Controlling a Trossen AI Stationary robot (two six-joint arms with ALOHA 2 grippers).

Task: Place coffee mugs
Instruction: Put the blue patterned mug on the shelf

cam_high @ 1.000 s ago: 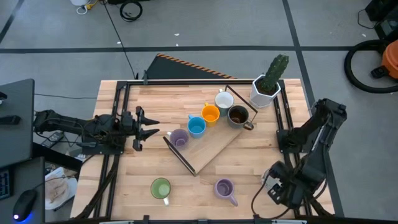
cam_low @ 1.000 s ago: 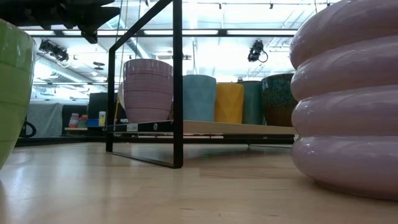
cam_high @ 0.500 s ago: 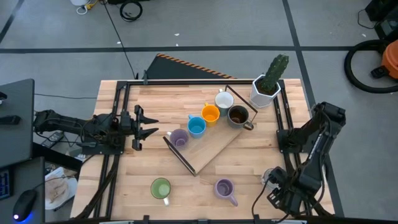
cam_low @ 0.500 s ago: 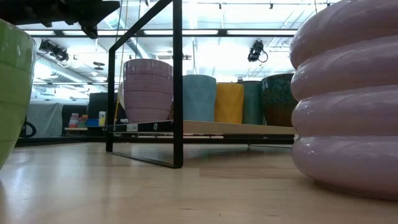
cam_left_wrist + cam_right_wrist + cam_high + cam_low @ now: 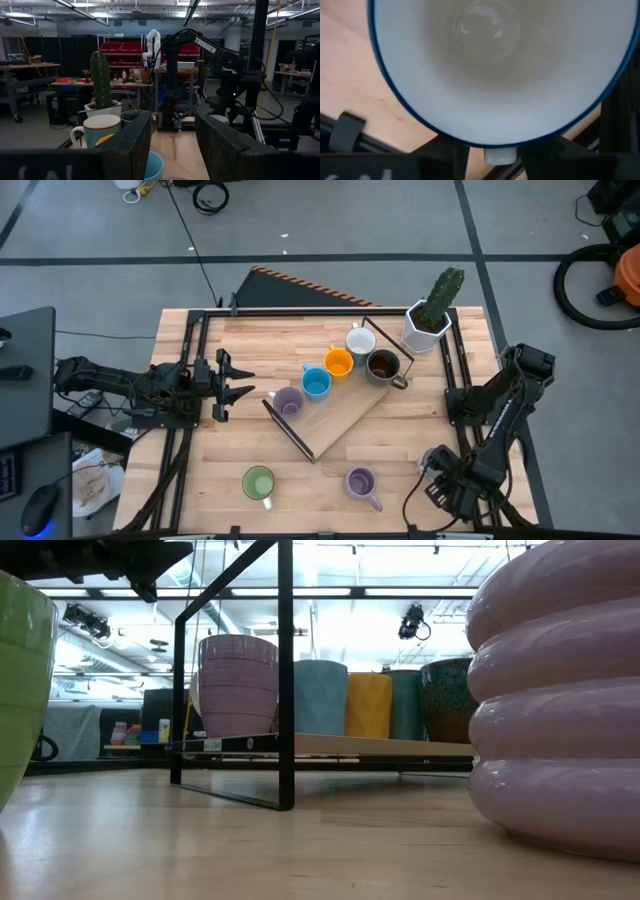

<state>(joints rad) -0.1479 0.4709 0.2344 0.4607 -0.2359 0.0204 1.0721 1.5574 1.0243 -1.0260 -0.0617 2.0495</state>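
Five mugs stand in a row on the slanted wooden board (image 5: pixel 345 415): lilac (image 5: pixel 288 402), blue (image 5: pixel 316 383), orange (image 5: pixel 339 363), white (image 5: pixel 361 340) and dark brown (image 5: pixel 383 366). A green mug (image 5: pixel 258 482) and a second lilac mug (image 5: pixel 360 482) stand on the table near its near edge. My right gripper (image 5: pixel 437 480) is at the near right corner, closing on a white mug with a blue rim (image 5: pixel 490 65), which the arm mostly hides from above. My left gripper (image 5: pixel 235 388) hovers open over the table's left side, pointing at the board. My right gripper is closing at the white mug's handle side, not yet holding it. The handle stub (image 5: pixel 497 156) shows between the two dark fingers (image 5: pixel 555 160). The mug's mouth faces the wrist camera and fills that view. The pads themselves are hidden below the rim, and I cannot tell whether its base is on the table.
A white faceted pot with a cactus (image 5: pixel 428 320) stands at the far right corner beside the board. A black metal frame (image 5: pixel 285 670) surrounds the board. Black rails (image 5: pixel 190 360) run along the table's left and right sides. Bare wood lies between the green mug and the board.
My right arm has come down toward the table at the near right corner, and its gripper is closing on the white mug. The mugs on the board and on the table have stayed where they were.
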